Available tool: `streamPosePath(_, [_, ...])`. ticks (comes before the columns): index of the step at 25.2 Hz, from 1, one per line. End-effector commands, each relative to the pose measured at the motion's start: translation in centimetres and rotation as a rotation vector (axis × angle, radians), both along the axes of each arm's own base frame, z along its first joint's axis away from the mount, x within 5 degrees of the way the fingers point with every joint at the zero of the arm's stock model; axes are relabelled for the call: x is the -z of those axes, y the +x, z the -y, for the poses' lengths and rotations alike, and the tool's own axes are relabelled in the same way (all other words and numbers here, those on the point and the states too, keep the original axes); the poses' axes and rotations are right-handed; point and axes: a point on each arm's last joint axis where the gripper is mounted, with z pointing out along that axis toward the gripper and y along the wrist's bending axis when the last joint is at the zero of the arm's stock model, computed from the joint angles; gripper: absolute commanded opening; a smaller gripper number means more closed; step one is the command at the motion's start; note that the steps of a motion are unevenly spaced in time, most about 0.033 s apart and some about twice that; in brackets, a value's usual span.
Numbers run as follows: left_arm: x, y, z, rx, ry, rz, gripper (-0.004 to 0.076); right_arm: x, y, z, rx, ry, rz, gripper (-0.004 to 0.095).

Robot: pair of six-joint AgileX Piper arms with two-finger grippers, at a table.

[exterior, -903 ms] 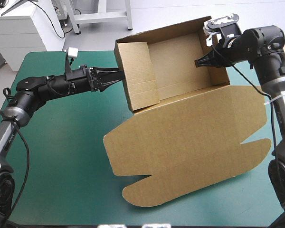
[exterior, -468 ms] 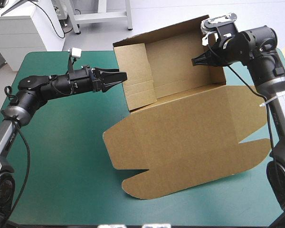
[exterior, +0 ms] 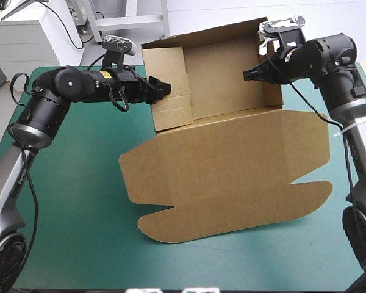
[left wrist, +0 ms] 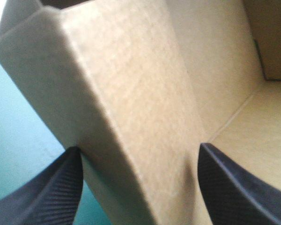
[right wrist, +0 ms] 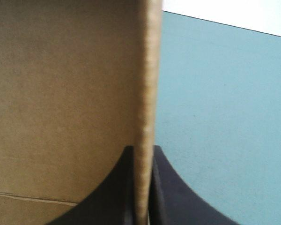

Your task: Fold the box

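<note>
high view: box (exterior: pixel 232 177) held up above the table (exterior: pixel 79 201), centre to far edge. walls raised at the far part, lid flat toward the near edge. left pincer (exterior: pixel 163 89) at the box's left wall. right pincer (exterior: pixel 249 74) at the top of the right wall.

left wrist view: fingers (left wrist: pixel 47 187) spread wide, the left wall's folded edge between them, not pinched. box floor beyond one finger, teal-green cover beyond the other.

right wrist view: fingers (right wrist: pixel 112 187) pressed almost together, pinching the right wall's thin edge. teal-green cover beside it.
</note>
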Motion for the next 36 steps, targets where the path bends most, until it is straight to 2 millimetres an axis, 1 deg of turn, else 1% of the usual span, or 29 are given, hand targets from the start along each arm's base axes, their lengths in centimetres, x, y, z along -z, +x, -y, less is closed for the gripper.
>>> streamPosePath(1, [-3.7,-1.9,0.4,-0.092,-0.034,0.076,0.0441,-3.5,-1.8,-1.6,-0.085,0.230,0.133,-0.0017])
streamPosePath(5, [-3.8,-1.9,0.3,-0.152,-0.028,0.074,0.0438,-3.7,-1.7,-1.8,-0.094,0.266,0.151,-0.0017])
streamPosePath(7, [-3.8,-1.7,0.4,-0.168,-0.050,0.069,0.0417,-3.7,-1.7,-1.8,-0.096,0.273,0.149,-0.0017])
streamPosePath(9, [-3.8,-1.4,0.5,-0.183,-0.073,0.069,0.0372,-3.8,-1.8,-1.9,-0.100,0.281,0.147,-0.0017])
streamPosePath(13, [-3.2,-0.8,0.6,-0.221,-0.099,0.028,0.0249,-3.9,-1.8,-2.1,-0.104,0.326,0.143,-0.0017])
streamPosePath(15, [-2.9,-0.5,0.8,-0.223,-0.099,0.016,0.0218,-4.1,-1.9,-2.4,-0.120,0.366,0.146,-0.0018])
streamPosePath(18, [-2.9,-0.3,0.9,-0.224,-0.110,0.019,0.0167,-4.2,-1.9,-2.5,-0.137,0.373,0.152,-0.0019])
streamPosePath(19, [-2.9,-0.3,0.9,-0.225,-0.113,0.024,0.0140,-4.2,-1.9,-2.5,-0.139,0.370,0.153,-0.0019])
streamPosePath(20, [-3.0,-0.3,0.9,-0.226,-0.116,0.028,0.0080,-4.1,-1.8,-2.5,-0.137,0.361,0.153,-0.0019])
streamPosePath(21, [-3.0,-0.3,0.9,-0.226,-0.113,0.030,0.0050,-4.0,-1.8,-2.4,-0.133,0.346,0.152,-0.0019])
streamPosePath(22, [-2.9,-0.3,0.9,-0.221,-0.103,0.036,0.0003,-3.8,-1.8,-2.3,-0.128,0.322,0.140,-0.0019])
streamPosePath(23, [-2.9,-0.3,0.9,-0.217,-0.097,0.041,-0.0008,-3.6,-1.8,-2.2,-0.126,0.303,0.132,-0.0019])
streamPosePath(26, [-2.7,-0.2,0.7,-0.222,-0.049,0.050,-0.0008,-2.3,-1.5,-1.8,-0.115,0.193,0.062,-0.0019])
streamPosePath(28, [-2.1,0.1,0.6,-0.226,-0.014,0.039,-0.0008,-1.5,-1.1,-1.7,-0.108,0.155,0.017,-0.0019])
streamPosePath(31, [-0.4,1.1,1.0,-0.208,0.056,-0.014,-0.0008,0.8,0.1,-1.9,-0.109,0.098,-0.091,-0.0019])
streamPosePath(32, [0.5,1.6,1.2,-0.204,0.080,-0.046,-0.0008,1.8,0.6,-2.0,-0.109,0.086,-0.132,-0.0019])
streamPosePath(34, [1.8,2.3,1.4,-0.201,0.117,-0.076,-0.0008,3.4,1.6,-2.3,-0.107,0.073,-0.199,-0.0019])
streamPosePath(36, [2.9,3.1,1.3,-0.208,0.146,-0.109,-0.0008,4.5,2.4,-2.6,-0.101,0.084,-0.233,-0.0020])
